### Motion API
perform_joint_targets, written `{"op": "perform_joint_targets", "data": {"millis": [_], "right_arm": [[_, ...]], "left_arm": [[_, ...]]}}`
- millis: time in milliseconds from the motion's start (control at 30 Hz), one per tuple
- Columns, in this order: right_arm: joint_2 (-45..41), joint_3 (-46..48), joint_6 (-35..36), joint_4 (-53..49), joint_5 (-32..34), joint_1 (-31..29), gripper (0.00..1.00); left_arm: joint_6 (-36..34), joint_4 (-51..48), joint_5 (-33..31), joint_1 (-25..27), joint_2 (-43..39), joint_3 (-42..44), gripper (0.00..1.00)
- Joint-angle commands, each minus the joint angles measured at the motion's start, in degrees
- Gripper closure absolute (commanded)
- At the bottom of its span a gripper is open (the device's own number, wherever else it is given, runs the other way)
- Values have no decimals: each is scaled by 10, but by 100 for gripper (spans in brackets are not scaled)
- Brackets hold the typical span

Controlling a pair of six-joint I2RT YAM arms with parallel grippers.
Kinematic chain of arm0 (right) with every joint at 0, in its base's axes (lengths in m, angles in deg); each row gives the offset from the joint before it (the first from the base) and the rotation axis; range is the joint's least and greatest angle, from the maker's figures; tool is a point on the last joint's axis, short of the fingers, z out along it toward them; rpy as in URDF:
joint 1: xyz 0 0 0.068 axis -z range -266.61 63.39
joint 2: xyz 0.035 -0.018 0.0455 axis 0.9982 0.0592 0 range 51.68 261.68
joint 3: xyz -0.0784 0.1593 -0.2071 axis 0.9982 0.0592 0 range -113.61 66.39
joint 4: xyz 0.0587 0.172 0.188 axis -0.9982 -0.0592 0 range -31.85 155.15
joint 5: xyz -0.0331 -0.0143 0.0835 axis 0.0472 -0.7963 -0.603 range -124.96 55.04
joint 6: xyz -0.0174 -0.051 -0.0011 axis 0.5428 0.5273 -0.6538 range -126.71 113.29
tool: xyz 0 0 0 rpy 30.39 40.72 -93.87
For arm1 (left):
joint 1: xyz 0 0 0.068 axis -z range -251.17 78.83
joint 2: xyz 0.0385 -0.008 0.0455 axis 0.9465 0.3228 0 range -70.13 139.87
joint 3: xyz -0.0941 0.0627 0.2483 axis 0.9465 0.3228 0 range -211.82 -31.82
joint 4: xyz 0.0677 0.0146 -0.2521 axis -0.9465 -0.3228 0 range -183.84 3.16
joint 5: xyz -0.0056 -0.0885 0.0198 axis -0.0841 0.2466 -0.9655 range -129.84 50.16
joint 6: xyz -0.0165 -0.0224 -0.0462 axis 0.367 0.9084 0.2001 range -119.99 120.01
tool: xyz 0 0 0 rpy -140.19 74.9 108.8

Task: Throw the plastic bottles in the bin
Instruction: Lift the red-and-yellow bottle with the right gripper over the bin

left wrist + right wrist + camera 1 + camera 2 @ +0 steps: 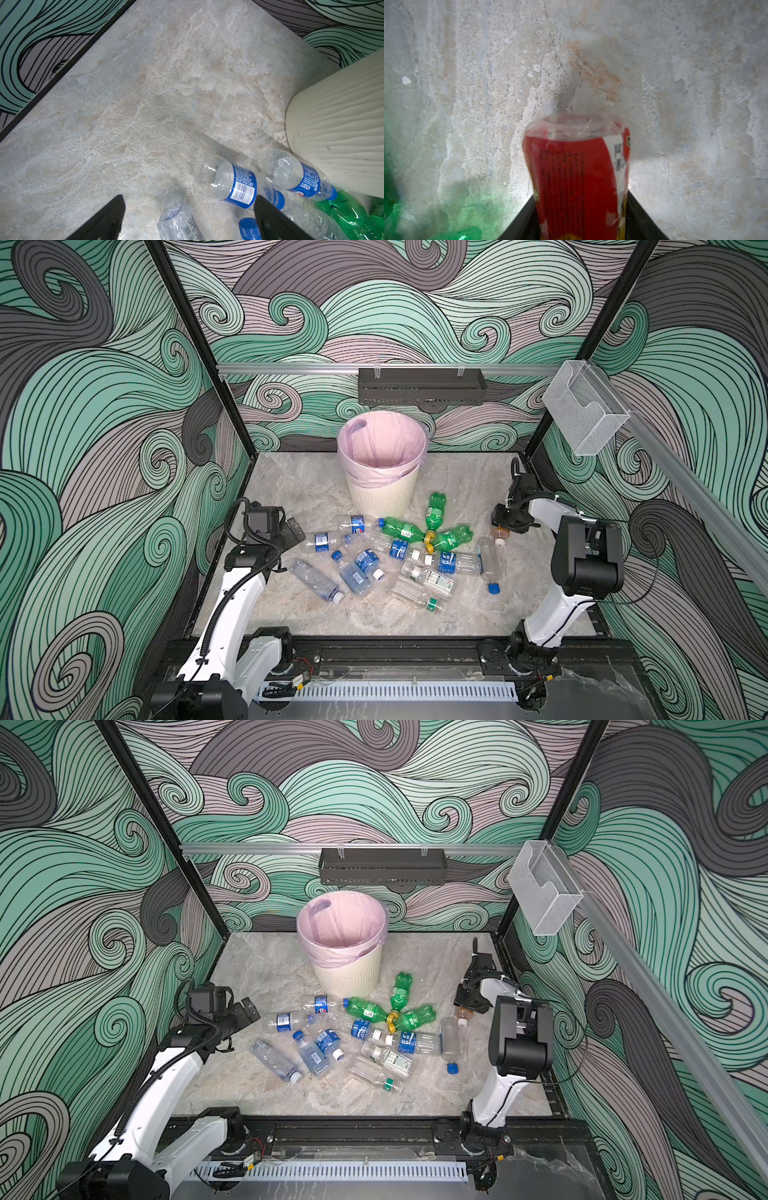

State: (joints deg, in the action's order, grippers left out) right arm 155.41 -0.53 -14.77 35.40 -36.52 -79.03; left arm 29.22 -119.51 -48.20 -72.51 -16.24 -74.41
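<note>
Red fills my right wrist view: the red-labelled bottle (577,166) is pinched between the jaws of the right gripper (581,194), close to the right edge of the table (457,614), with bare marble beyond it toward the back-right corner. My left gripper (189,198) hangs spread wide, holding nothing, near the left edge, open surface ahead of it. Between the two grippers the plastic bottles (399,556) lie scattered mid-table, three green ones nearest the bin (382,497), which stands centred near the back edge.

Light: bright, even, from above; shadows soft.
Top views: sharp throughout.
Right wrist view: red-labelled bottle (579,176) blurred; glare patch on table (664,172) beside it.
</note>
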Motion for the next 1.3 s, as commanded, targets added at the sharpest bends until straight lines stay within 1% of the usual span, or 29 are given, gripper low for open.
{"op": "perform_joint_targets", "data": {"millis": [0, 200, 300, 433, 500, 533, 600, 733, 833, 933, 1000, 1033, 1100, 1167, 1200, 1233, 1267], "right_arm": [[-32, 6, 5, -11, -3, 0, 50], [-106, 8, -7, -38, -17, -1, 54], [-145, 12, -12, -43, -39, -1, 54], [-192, 13, -6, -47, -116, -2, 54], [-215, 16, 2, -46, -149, -7, 55], [-229, 19, 8, -47, -159, -12, 55], [-258, 27, 27, -47, -174, -26, 55], [-307, 28, 66, -54, -209, -68, 55], [-326, 5, 79, -54, -241, -104, 55], [-326, -41, 73, -38, -284, -130, 55], [-314, -76, 48, 11, -313, -148, 54], [-302, -95, 25, 53, -328, -161, 54], [-261, -152, -16, 138, -336, -195, 55], [-187, -257, -57, 188, -315, -233, 54], [-149, -310, -78, 199, -298, -247, 49], [-104, -373, -105, 207, -274, -260, 38], [-62, -430, -130, 214, -264, -268, 11]], "left_arm": [[11, -15, -5, 2, 3, 0, 1], [14, -7, 0, 2, 12, 1, 1], [14, -3, 2, 2, 16, 1, 1], [7, -2, 11, 2, 22, -2, 1], [-9, -4, 13, 2, 24, -5, 1], [-17, -10, 8, 1, 25, -10, 1], [-12, -28, -11, 2, 28, -20, 1], [-13, -23, -6, 1, 33, -22, 1], [-14, -28, 1, 1, 42, -29, 1], [-14, -42, 7, 1, 46, -39, 1], [-14, -43, 13, 1, 42, -38, 1], [-19, -37, 21, 1, 41, -33, 1], [-17, -33, 32, 1, 38, -26, 1], [-12, -30, 49, 1, 37, -23, 1], [-11, -30, 57, 2, 36, -21, 1], [-9, -31, 65, 1, 35, -20, 1], [-6, -34, 70, 1, 33, -19, 1]]}}
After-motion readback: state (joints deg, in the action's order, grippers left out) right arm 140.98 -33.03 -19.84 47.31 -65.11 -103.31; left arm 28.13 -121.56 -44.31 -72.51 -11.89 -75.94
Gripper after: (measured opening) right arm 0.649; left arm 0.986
